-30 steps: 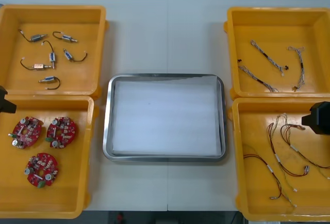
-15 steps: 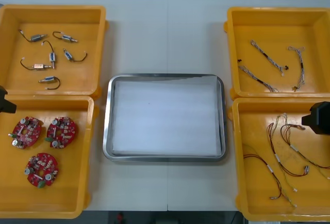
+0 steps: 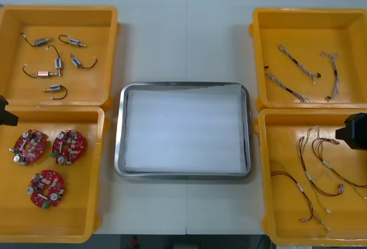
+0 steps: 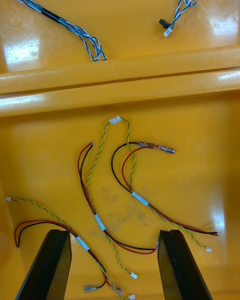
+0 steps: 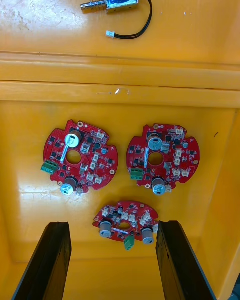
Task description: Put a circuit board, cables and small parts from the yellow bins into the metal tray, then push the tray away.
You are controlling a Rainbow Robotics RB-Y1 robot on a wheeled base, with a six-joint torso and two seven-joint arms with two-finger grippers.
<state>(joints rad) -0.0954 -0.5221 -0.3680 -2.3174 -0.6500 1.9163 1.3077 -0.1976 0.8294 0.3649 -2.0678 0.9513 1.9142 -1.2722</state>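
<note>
I record the left end effector (image 5: pixel 112 226) spread wide and empty over the near left yellow bin (image 3: pixel 80 203), the nearest circuit board (image 5: pixel 126 221) lying just ahead between its fingers (image 5: pixel 50 260), the metal tray (image 3: pixel 183 84) empty, the right end effector (image 4: pixel 114 234) equally wide over red and yellow cables (image 4: pixel 134 196).

Bright, even light from above falls on the counter (image 3: pixel 186 37). It leaves only soft, short shadows inside the walls of the yellow bins (image 3: pixel 112 59) and within the rim of the metal tray (image 3: pixel 119 146), which gleams dully. In both wrist views white glare patches sit on the bins' glossy floors. The room beyond the counter's far edge is dim.
</note>
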